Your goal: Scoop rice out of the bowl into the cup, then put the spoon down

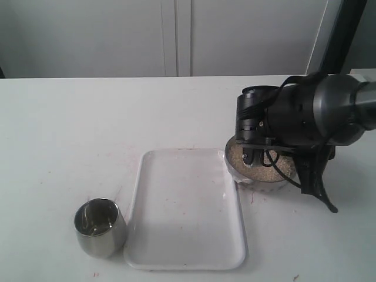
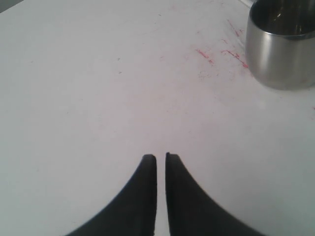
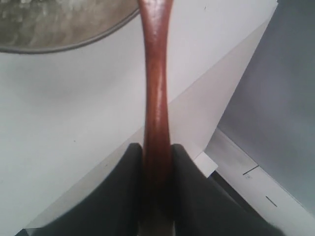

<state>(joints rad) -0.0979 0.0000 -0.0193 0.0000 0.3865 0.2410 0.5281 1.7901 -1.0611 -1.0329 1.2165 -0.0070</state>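
Note:
The steel bowl (image 1: 262,184) stands right of the tray, with rice (image 1: 271,168) in it. My right gripper (image 1: 251,157) hangs to the right of the bowl. In the right wrist view it (image 3: 157,147) is shut on the slim handle of the reddish-brown wooden spoon (image 3: 156,83). The handle runs toward the bowl's rim (image 3: 74,46), past which rice (image 3: 44,19) shows. The spoon's oval end is out of view. The steel cup (image 1: 100,227) stands at the near left, also seen as the cup (image 2: 283,46) in the left wrist view. My left gripper (image 2: 161,156) is slightly open and holds nothing, over bare table short of the cup.
A white rectangular tray (image 1: 185,205) lies between cup and bowl. Faint red marks (image 2: 216,54) stain the table beside the cup. The right arm's dark body (image 1: 317,117) and cables (image 1: 314,182) hang over the bowl's right side. White cabinets stand behind the table.

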